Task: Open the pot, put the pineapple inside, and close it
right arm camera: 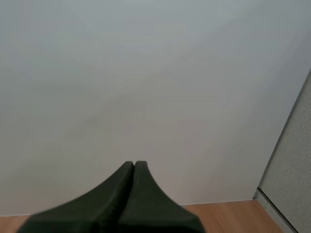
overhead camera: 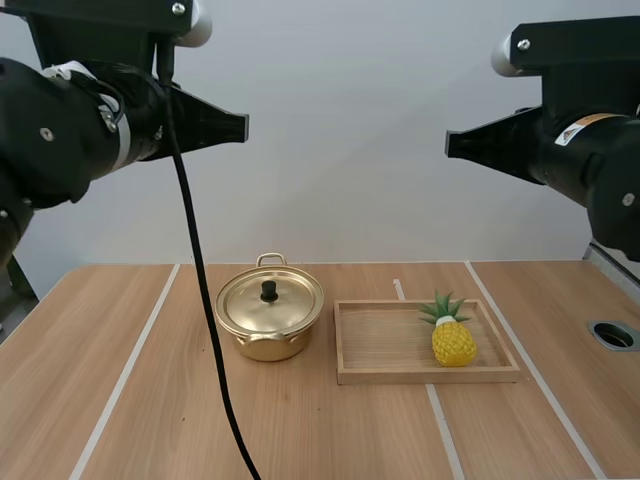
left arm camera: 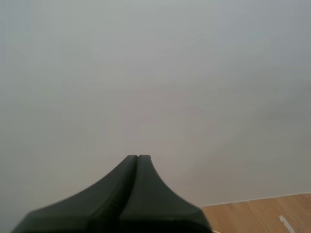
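Standing on the table [overhead camera: 140, 400] about midway between left and right edges, nearer the far edge: pot [overhead camera: 269, 330], lid [overhead camera: 270, 300] sitting on top. Lying just right of pot, not touching it: tray [overhead camera: 428, 376]. Resting in tray, toward its right end and front rim: pineapple [overhead camera: 452, 338].

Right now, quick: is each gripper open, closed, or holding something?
Left gripper: closed, holding nothing.
Right gripper: closed, holding nothing.
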Robot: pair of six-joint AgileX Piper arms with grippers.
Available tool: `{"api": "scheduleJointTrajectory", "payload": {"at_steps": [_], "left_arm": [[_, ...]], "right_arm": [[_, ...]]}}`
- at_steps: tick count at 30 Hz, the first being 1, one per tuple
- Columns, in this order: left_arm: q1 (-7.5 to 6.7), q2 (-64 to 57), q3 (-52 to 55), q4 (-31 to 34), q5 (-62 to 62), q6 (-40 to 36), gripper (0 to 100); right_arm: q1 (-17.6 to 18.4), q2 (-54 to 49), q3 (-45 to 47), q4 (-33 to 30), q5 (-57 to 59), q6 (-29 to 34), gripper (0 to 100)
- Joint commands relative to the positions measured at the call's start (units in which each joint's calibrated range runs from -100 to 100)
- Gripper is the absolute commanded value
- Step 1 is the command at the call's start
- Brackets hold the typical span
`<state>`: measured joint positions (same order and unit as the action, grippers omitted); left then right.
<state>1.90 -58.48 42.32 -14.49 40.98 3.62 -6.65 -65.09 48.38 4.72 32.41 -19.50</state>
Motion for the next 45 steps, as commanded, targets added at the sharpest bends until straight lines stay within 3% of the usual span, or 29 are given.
{"api": "scheduleJointTrajectory", "payload": {"at_steps": [1,17,24,33,43,45], "left_arm": [[0.03,2.2,-0.7,-5.1,0.2,4.8,0],[0.03,16.0,-10.8,-14.9,19.5,12.9,0],[0.03,20.1,-14.2,-15.2,24.0,14.4,0],[0.03,25.8,-15.4,-15.2,39.4,16.2,0],[0.03,26.0,-15.4,-14.2,37.8,16.3,0],[0.03,26.0,-15.4,-14.2,37.8,16.3,8]], "right_arm": [[-0.5,1.3,-0.4,-0.9,-0.1,0.1,0],[-0.6,5.5,-0.4,-2.1,0.0,-0.6,0],[-0.6,5.5,-0.4,-2.4,0.0,-2.1,0],[-0.6,5.8,-0.4,-2.9,6.6,-2.1,0],[-0.6,5.8,-0.4,-3.4,12.8,-2.1,0],[-0.6,5.8,-0.4,-3.7,13.9,-2.1,0]]}}
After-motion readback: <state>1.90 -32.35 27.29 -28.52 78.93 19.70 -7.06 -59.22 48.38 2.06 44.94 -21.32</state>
